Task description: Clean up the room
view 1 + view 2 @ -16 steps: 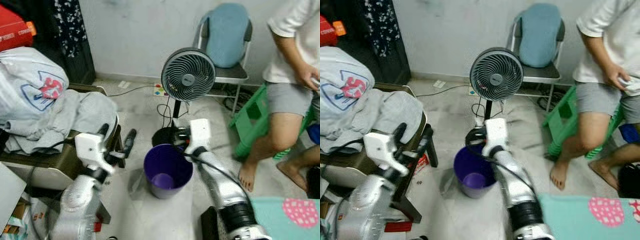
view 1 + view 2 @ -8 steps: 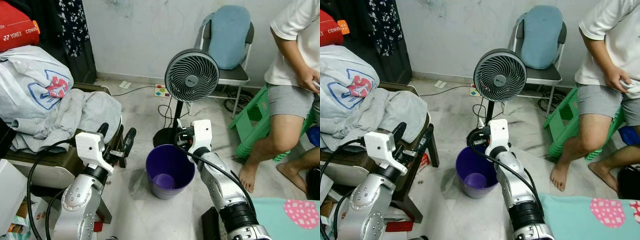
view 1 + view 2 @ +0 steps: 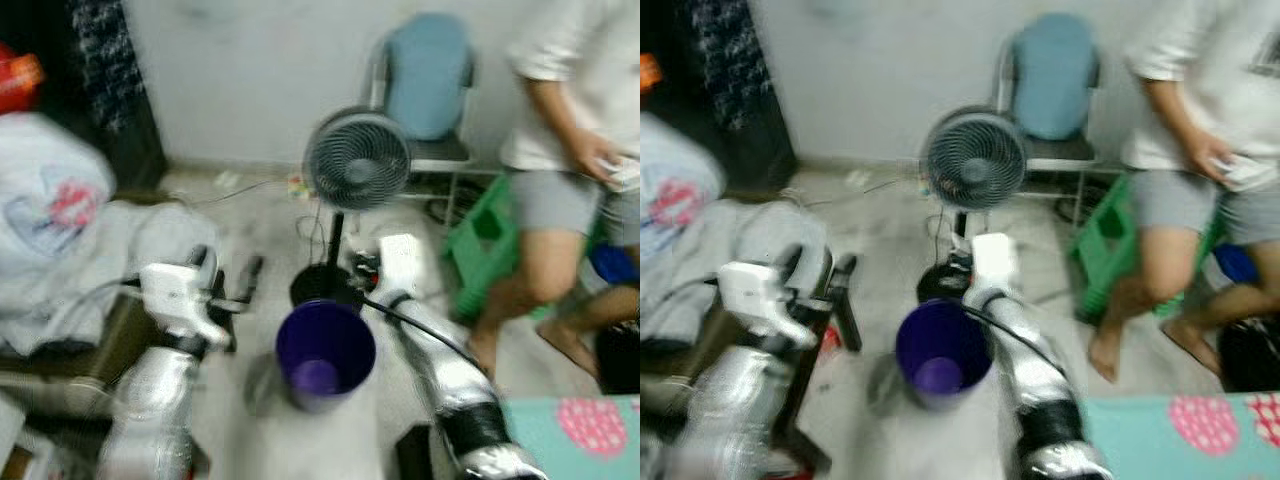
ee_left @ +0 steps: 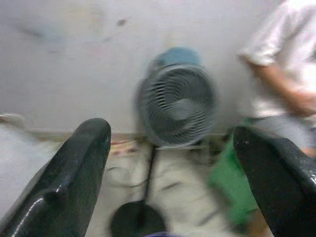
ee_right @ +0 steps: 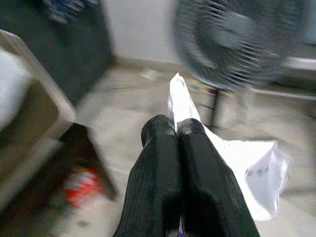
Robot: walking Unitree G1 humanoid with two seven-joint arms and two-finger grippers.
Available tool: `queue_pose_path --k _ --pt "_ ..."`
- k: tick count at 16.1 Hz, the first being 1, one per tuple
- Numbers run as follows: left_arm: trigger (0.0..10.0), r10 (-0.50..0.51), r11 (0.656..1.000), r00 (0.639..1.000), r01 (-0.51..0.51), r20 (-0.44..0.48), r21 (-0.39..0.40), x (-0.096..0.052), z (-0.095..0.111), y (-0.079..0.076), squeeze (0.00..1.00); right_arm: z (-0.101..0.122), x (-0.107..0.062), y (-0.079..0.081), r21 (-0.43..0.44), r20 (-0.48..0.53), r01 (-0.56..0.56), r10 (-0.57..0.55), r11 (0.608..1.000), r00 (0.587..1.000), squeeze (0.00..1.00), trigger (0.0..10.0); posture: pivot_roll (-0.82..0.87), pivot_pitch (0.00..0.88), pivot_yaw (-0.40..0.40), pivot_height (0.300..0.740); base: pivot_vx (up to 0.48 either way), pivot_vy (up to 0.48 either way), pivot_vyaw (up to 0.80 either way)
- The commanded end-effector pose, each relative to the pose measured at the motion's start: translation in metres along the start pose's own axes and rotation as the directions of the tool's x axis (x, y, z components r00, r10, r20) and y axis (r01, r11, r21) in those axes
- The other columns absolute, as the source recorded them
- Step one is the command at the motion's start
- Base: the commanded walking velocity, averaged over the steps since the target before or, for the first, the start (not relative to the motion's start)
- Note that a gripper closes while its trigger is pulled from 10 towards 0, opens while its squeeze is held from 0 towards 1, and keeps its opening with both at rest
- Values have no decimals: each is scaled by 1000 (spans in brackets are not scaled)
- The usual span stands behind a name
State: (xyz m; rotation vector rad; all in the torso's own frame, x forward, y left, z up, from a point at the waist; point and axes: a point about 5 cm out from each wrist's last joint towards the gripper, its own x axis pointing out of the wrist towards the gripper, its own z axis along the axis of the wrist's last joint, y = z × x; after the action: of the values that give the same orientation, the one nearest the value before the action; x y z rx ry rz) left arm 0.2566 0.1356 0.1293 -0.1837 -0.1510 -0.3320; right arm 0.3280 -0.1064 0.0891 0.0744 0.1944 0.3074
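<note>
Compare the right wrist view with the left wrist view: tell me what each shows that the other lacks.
Right wrist view: the right gripper shut on a white paper wrapper, a table edge and something red on the floor beneath it. Left wrist view: the left gripper open, a person and a green stool. Both show the grey fan, blurred, before the pale wall.

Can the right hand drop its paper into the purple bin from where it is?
Probably not. The right hand, shut on white paper, sits high above and short of the purple bin, though nothing blocks the opening.
</note>
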Motion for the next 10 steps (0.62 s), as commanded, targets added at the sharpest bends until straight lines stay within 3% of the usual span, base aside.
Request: queue_pose_path --k 1,4,10 --pt "10000 12 1000 1000 -12 -14 21 -4 0 8 0 7 4 10 1 24 -29 29 1000 999 0 10000 -5 48 -98 740 292 0 0" --pt "10000 11 1000 1000 -11 -16 20 -3 0 7 0 7 5 10 -6 22 -29 29 1000 999 0 10000 -6 46 -97 740 274 0 0" --pt "10000 -3 999 999 4 -37 35 -7 -3 8 0 12 5 -11 -28 26 23 -22 999 999 0 10000 -11 65 -88 740 0 0 0"
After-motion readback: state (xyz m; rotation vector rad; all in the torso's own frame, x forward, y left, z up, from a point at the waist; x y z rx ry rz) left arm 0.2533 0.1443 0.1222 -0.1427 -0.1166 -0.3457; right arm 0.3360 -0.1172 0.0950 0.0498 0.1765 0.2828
